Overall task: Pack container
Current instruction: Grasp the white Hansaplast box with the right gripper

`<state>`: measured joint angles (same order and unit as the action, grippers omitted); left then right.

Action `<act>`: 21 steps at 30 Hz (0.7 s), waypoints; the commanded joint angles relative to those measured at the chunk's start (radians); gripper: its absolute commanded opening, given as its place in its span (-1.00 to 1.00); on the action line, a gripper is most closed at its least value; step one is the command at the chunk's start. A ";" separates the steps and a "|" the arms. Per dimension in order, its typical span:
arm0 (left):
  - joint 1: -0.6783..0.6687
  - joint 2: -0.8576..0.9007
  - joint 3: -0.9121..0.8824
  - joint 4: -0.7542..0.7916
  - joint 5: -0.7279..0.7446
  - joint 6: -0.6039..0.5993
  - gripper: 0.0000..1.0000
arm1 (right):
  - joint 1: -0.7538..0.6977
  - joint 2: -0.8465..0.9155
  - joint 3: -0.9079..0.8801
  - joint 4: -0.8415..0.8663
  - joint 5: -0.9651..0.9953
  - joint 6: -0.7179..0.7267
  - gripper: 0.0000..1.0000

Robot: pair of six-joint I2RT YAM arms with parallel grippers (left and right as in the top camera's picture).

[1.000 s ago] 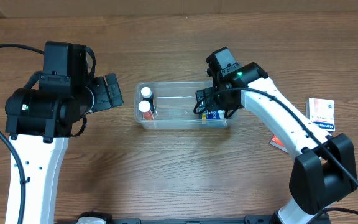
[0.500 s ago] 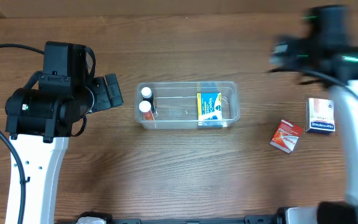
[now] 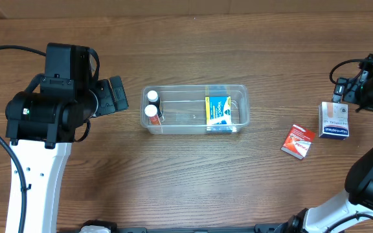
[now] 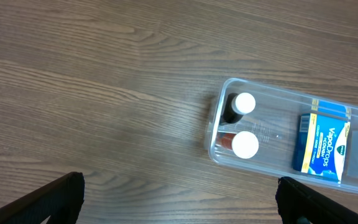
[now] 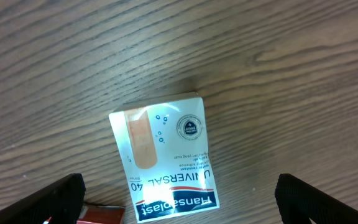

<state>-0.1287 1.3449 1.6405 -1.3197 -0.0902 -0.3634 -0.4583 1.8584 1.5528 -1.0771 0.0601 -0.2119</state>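
Both spread wide, empty: left pincer (image 4: 179, 201), right pincer (image 5: 179, 201).
Clear rounded tub (image 3: 186, 87) holds two white-capped bottles (image 3: 151, 111), blue carton (image 3: 218, 110).

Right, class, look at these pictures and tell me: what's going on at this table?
A robot is packing the clear container, which holds two white-capped bottles and a blue VapoDrops box. The right gripper hovers open over a white Hansaplast box on the table, a red box nearby. The left gripper hangs open left of the container, holding nothing.
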 commanded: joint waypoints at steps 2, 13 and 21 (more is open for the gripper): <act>0.006 0.008 0.005 0.014 0.001 0.020 1.00 | -0.008 0.020 -0.089 0.070 -0.011 -0.111 1.00; 0.006 0.008 0.005 0.019 0.001 0.027 1.00 | -0.008 0.097 -0.271 0.217 -0.033 -0.155 1.00; 0.006 0.008 0.005 0.019 0.001 0.027 1.00 | -0.008 0.096 -0.268 0.224 -0.036 -0.145 0.37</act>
<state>-0.1287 1.3453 1.6405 -1.3045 -0.0902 -0.3595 -0.4614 1.9579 1.2823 -0.8551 0.0330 -0.3672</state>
